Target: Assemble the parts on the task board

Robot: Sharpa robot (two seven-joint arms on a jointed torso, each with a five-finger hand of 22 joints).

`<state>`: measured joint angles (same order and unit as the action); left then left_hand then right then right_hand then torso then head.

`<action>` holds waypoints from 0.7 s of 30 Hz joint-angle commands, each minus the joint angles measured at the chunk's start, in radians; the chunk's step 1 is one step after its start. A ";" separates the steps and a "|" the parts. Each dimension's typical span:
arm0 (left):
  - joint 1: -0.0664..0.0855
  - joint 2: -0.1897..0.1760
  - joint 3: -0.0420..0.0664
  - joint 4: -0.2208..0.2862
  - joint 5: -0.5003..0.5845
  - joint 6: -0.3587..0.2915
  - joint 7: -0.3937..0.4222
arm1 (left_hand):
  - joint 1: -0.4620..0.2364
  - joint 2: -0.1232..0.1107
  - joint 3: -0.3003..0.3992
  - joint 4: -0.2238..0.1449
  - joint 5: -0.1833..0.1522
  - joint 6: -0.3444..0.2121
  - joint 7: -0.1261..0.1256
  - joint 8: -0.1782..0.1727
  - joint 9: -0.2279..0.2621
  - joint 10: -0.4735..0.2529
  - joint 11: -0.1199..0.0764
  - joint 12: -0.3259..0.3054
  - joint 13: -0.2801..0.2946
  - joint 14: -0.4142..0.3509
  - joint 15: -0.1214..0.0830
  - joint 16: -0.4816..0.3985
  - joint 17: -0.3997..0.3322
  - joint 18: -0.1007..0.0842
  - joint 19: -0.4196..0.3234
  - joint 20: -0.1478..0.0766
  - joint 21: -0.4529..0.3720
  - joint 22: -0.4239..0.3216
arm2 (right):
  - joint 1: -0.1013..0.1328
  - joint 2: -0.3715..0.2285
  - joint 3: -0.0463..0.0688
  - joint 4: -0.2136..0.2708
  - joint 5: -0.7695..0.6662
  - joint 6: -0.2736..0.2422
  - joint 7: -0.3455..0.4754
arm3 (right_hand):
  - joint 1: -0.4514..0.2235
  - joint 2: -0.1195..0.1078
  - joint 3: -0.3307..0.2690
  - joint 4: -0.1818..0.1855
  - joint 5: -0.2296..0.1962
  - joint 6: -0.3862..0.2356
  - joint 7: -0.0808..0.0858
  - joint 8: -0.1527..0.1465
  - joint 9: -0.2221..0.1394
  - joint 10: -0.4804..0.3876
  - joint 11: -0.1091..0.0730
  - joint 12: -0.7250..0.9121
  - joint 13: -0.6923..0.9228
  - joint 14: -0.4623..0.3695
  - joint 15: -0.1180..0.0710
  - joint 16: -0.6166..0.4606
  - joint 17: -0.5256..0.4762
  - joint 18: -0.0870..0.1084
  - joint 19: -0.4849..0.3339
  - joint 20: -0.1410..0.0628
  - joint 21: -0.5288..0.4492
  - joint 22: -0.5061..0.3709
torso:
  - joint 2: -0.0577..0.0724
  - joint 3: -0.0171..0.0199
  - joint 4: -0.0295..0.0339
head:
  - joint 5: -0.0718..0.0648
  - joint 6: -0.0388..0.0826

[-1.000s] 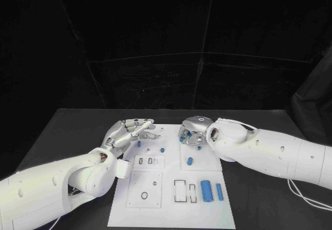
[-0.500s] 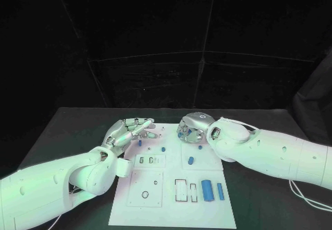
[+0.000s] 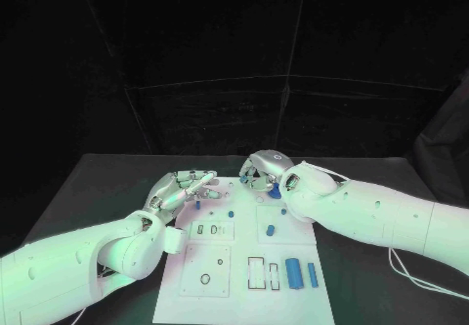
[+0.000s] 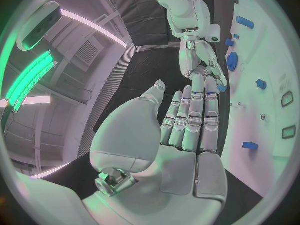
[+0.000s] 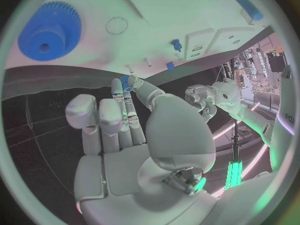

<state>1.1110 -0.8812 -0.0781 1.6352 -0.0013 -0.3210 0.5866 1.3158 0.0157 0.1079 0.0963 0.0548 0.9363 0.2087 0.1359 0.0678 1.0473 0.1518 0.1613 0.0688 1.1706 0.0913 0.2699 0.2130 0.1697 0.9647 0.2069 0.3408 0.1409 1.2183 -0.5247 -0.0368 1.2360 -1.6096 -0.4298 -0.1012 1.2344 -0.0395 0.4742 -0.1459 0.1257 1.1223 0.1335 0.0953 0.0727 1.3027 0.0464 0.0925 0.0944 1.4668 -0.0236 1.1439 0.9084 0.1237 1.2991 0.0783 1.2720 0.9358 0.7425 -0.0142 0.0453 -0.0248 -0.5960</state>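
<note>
head view and both wrist views, assembly under way. the right hand (image 3: pixel 262 177) hovers over the far end of the task board (image 3: pixel 293 223), fingers curled; a small blue part (image 5: pixel 125 80) sits at its fingertips in the right wrist view, apparently pinched, though the grip itself is too small to confirm. the left hand (image 3: pixel 181 187) is poised at the board's far left edge, fingers extended and close together, holding nothing. judged step: carrying a picked part toward its seat. the next move calls for aligning the part above the matching peg and lowering it squarely, with the left hand kept clear. the board is a flat white plate in the middle of the black table, with outlined rectangular and oval recesses; several blue parts lie on it, including a cylinder (image 3: pixel 292 271) near the robot and a toothed gear (image 5: pixel 49 31) close by the right hand.
</note>
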 commanded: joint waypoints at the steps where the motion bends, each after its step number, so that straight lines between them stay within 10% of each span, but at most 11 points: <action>1: 0.002 0.001 0.001 0.001 -0.005 -0.003 0.012 | 0.002 0.010 0.000 -0.007 -0.006 0.008 -0.001 -0.003 0.000 0.008 -0.002 -0.005 -0.001 0.000 0.003 -0.006 0.001 0.014 0.005 0.000 -0.004 -0.001 | 0.002 -0.001 0.001 -0.004 0.017 -0.026 0.006 | -0.004 -0.002 0.000 0.004 -0.004 0.004 -0.003 -0.003 0.011 -0.002 0.007 -0.004 -0.001 0.017 -0.005 0.003 0.001 -0.006 -0.001 -0.001 0.007 0.001 | 0.001 -0.0006 0.0011 | 0.000 0.000; 6: 0.002 0.001 0.001 0.001 -0.005 -0.003 0.012 | 0.002 0.010 0.000 -0.007 -0.006 0.008 -0.001 -0.003 0.000 0.008 -0.002 -0.005 -0.001 0.000 0.003 -0.006 0.001 0.014 0.005 0.000 -0.004 -0.001 | 0.002 -0.001 0.001 -0.004 0.017 -0.026 0.006 | -0.004 -0.002 0.000 0.004 -0.004 0.004 -0.003 -0.003 0.011 -0.002 0.007 -0.004 -0.001 0.017 -0.005 0.003 0.001 -0.006 -0.001 -0.001 0.007 0.001 | 0.001 -0.0006 0.0011 | 0.000 0.000; 7: 0.003 0.006 0.001 0.001 -0.005 -0.002 0.016 | 0.003 0.011 0.001 -0.008 -0.006 0.009 -0.002 -0.003 0.000 0.010 -0.002 -0.005 0.000 0.001 0.003 -0.007 0.002 0.014 0.006 0.000 -0.004 -0.001 | 0.005 0.081 0.001 -0.101 0.023 0.032 0.024 | -0.017 -0.010 -0.004 0.024 -0.017 -0.004 0.000 -0.011 0.010 -0.009 0.011 -0.013 -0.001 0.015 -0.001 0.010 0.004 -0.007 -0.005 0.001 0.012 0.005 | 0.006 -0.0039 0.0038 | -0.005 -0.005; 21: 0.007 0.005 0.001 0.000 -0.005 0.002 0.014 | 0.003 0.011 0.001 -0.009 -0.006 0.010 -0.002 -0.003 0.000 0.011 -0.002 -0.005 0.000 0.002 0.002 -0.007 0.002 0.014 0.006 -0.001 -0.004 -0.002 | 0.005 0.117 0.001 -0.121 0.026 0.075 0.025 | -0.020 -0.014 -0.007 0.031 -0.022 -0.007 0.002 -0.015 0.009 -0.012 0.013 -0.017 -0.001 0.014 0.000 0.013 0.005 -0.007 -0.007 0.002 0.014 0.007 | 0.007 -0.0015 0.0000 | -0.001 -0.012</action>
<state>1.1157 -0.8770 -0.0780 1.6338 -0.0015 -0.3249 0.5885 1.3158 0.0157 0.1106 0.0936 0.0548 0.9399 0.2050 0.1359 0.0679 1.0509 0.1482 0.1614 0.0689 1.1705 0.0914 0.2662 0.2138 0.1693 0.9647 0.2070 0.3409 0.1402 1.2210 -0.4123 -0.0366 1.1188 -1.5864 -0.3764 -0.0833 1.2238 -0.0501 0.4673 -0.1225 0.1103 1.1199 0.1357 0.0836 0.0806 1.2933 0.0556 0.0810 0.0945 1.4668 -0.0235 1.1506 0.9122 0.1240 1.2990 0.0783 1.2836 0.9418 0.7475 -0.0157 0.0453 -0.0251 -0.6065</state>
